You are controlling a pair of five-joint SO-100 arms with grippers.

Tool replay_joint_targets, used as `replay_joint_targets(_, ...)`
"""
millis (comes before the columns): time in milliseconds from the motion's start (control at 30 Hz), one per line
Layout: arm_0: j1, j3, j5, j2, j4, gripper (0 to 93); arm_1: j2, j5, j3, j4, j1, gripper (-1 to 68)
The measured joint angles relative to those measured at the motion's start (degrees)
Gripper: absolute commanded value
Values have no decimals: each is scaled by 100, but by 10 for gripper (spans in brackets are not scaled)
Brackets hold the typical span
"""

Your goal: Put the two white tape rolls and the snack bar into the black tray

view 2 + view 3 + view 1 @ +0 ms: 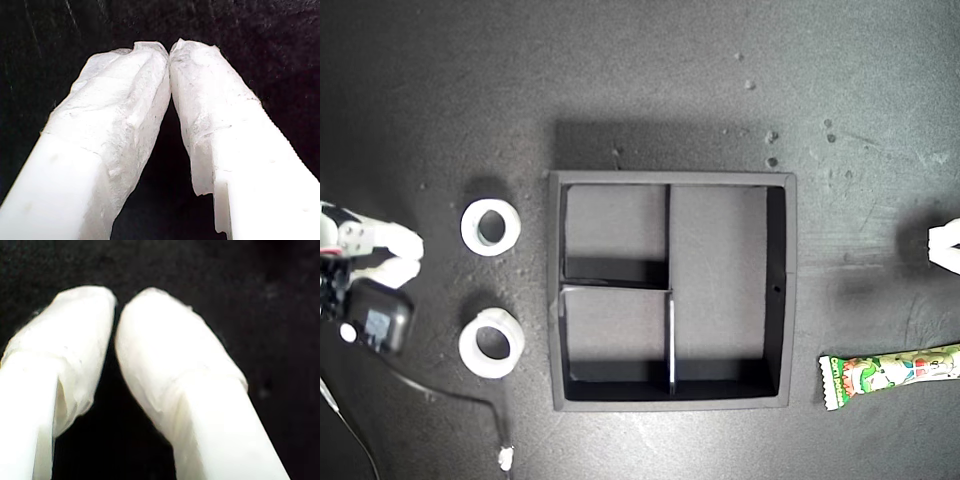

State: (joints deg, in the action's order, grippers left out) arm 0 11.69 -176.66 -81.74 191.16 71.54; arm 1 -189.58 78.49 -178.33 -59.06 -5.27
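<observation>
You are starting with both the first gripper [170,50] and second gripper [116,307] pressed together, holding nothing; the tape rolls [491,227] and snack bar [892,371] are lying outside the black tray [790,290] — descending unopened is risking shoving a roll aside.

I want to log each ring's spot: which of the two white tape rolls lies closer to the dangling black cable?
The lower tape roll in the exterior view; the cable curves just beneath it, while the upper tape roll sits farther away.

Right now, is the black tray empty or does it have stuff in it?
Empty. All three sections of the black tray show only bare floor.
</observation>
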Motion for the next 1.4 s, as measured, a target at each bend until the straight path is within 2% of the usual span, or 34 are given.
replay_joint_targets(167,0,0,334,0,-202,76,0,70,0,26,88,0)
replay_joint_targets(433,0,0,501,0,-272,152,0,1890,0,70,589,0)
replay_joint_targets(600,-9,0,1046,0,-879,173,0,2716,0,97,606,0)
replay_joint_targets(700,-9,0,1345,0,-1301,173,0,3261,0,35,571,42)
replay_joint_targets(733,-9,0,1389,0,-1362,174,0,3357,0,-9,527,35)
replay_joint_targets(867,-18,0,1433,0,-1415,176,0,3709,0,-396,343,0)
replay_joint_targets(1233,-26,0,1230,0,-1037,175,0,3718,0,-589,62,-2)
replay_joint_targets(1400,-26,0,1134,0,-976,138,0,3718,0,-589,-9,-2)
